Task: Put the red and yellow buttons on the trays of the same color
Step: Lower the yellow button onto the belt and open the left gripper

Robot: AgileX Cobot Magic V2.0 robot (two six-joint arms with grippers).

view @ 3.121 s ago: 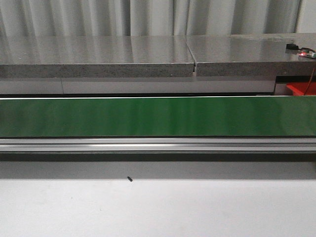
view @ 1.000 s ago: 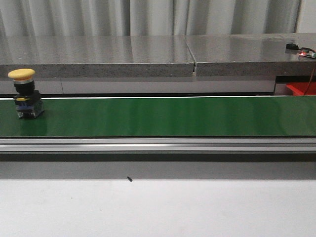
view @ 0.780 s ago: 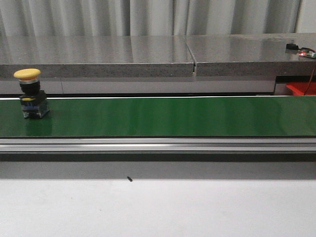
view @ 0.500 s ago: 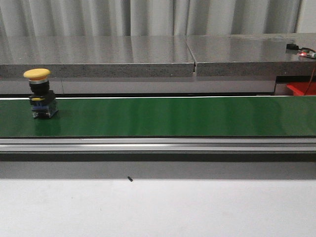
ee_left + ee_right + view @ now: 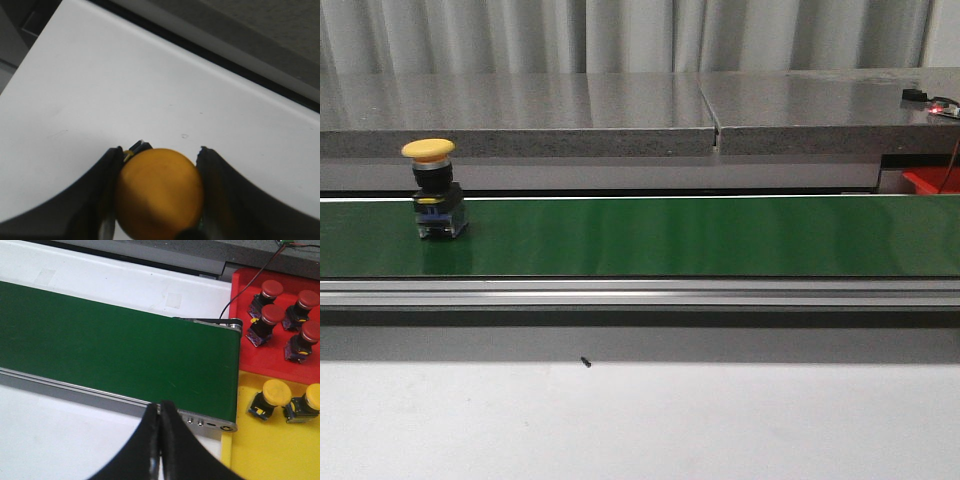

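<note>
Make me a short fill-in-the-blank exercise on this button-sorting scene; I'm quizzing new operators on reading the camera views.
1. The button riding the green conveyor belt has a ____ cap.
2. The red tray holds ____ red buttons.
3. The left gripper is shut on a yellow ____.
4. The right gripper has its fingers ____ with nothing between them.

Missing words: yellow; four; button; closed

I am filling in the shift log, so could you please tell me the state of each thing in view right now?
Yellow button on the belt: upright, untouched.
Yellow button in the left gripper: clamped between the jaws.
Left gripper: shut on that button.
Right gripper: shut, holding nothing.
Red tray: holds four red buttons.
Yellow tray: holds two yellow buttons.
</note>
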